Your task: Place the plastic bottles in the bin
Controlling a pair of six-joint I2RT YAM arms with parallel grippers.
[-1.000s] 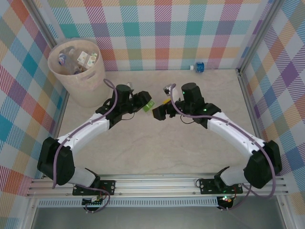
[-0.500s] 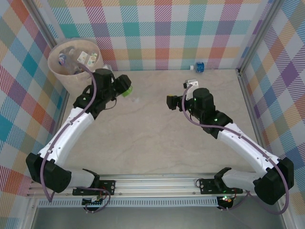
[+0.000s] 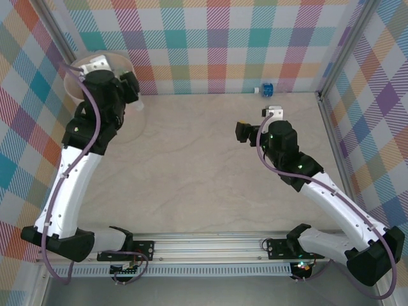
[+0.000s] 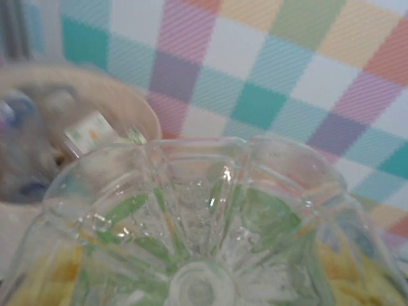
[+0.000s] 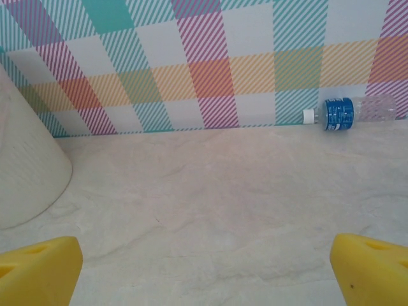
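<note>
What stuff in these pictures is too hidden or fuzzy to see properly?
- Top view: the left arm covers most of the bin, so what is inside is hidden.
- Left wrist view: the bin's inside is blurred. The held bottle shows bottom-first and very close, so its own body hides its cap.
- Blue-label bottle by the back wall: its writing is too small to read in the right wrist and top views.

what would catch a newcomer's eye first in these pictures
The clear ribbed plastic bottle, green and yellow showing through it, is held by the left gripper at the rim of the tall round beige-pink plastic bin in the far left corner. A clear bottle with a blue label lies against the checked back wall, ahead of the open right gripper.
</note>
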